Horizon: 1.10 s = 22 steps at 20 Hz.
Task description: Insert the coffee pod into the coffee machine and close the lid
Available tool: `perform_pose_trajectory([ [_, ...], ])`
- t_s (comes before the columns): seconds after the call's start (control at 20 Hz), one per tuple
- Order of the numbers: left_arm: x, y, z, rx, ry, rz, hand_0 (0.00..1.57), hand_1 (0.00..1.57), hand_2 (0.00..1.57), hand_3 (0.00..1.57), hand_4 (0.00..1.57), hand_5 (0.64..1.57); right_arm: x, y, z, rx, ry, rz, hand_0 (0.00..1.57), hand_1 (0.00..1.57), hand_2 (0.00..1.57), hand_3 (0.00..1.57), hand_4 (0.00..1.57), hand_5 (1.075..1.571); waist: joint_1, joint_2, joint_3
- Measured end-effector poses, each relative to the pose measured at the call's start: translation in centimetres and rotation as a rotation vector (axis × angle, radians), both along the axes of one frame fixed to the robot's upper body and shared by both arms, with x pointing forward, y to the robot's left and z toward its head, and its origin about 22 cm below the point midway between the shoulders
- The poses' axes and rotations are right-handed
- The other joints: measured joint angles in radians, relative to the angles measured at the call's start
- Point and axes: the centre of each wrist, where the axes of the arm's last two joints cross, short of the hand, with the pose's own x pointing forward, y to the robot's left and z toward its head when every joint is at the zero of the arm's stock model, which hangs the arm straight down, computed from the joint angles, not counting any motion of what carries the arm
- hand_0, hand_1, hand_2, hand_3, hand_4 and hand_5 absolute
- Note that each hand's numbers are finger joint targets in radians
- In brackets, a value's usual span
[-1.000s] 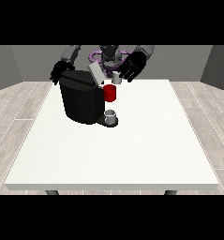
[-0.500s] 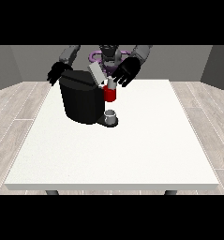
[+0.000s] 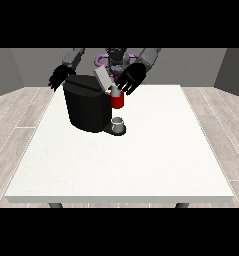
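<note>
Hand at view's right (image 3: 129,80) sits just above the red thing at the machine (image 3: 117,101) – fingers unclear, can't tell – raised lid (image 3: 104,80) just beside it, pod visible at the red thing's top.

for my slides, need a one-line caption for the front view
Hand at the view's right hovers above a red thing at the machine, by the raised lid of the coffee machine.

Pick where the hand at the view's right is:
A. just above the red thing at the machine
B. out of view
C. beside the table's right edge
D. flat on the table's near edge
A: the hand at the view's right hangs directly over the red thing at the machine, beside the coffee machine.
</note>
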Motion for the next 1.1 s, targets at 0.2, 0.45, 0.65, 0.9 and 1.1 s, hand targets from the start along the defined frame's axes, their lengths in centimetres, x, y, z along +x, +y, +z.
perform_pose_trajectory([
  [0.2, -0.1, 0.7, -0.2, 0.004, -0.007, -0.001, 1.16, 1.16, 1.24, 1.18, 0.51, 1.571, -0.6, 0.1, -0.6, 0.008, -0.017, -0.001, 0.0, 0.0, 0.0, 0.0, 0.51, 1.571, -0.004, 0.008, 0.0006],
  [0.45, 0.0, 0.4, -0.8, 0.015, 0.018, -0.006, 1.22, 1.22, 1.27, 1.2, 0.49, 1.571, -1.0, 0.0, -1.4, 0.011, -0.005, -0.019, 0.0, 0.0, 0.0, 0.0, 0.45, 1.571, 0.013, -0.003, 0.0004],
  [0.65, 0.0, 0.3, -0.8, 0.015, 0.027, 0.0, 1.22, 1.22, 1.27, 1.17, 0.48, 1.571, -0.6, 0.1, -0.8, 0.007, -0.001, -0.024, 0.0, 0.0, 0.0, 0.0, 0.43, 1.571, 0.013, -0.001, 0.001],
  [0.9, 0.1, 0.5, -0.4, 0.008, 0.025, 0.004, 1.2, 1.2, 1.23, 1.09, 0.46, 1.571, -0.3, 0.0, 0.1, 0.005, -0.015, -0.013, 0.0, 0.0, 0.0, 0.0, 0.44, 1.571, 0.005, 0.011, 0.0014],
  [1.1, 0.0, 0.8, 0.2, 0.019, 0.027, -0.008, 1.13, 1.13, 1.17, 1.0, 0.46, 1.571, -0.4, -0.2, -0.5, 0.012, -0.015, -0.027, 0.0, 0.0, 0.0, 0.0, 0.36, 1.571, 0.01, 0.019, 0.0009],
])
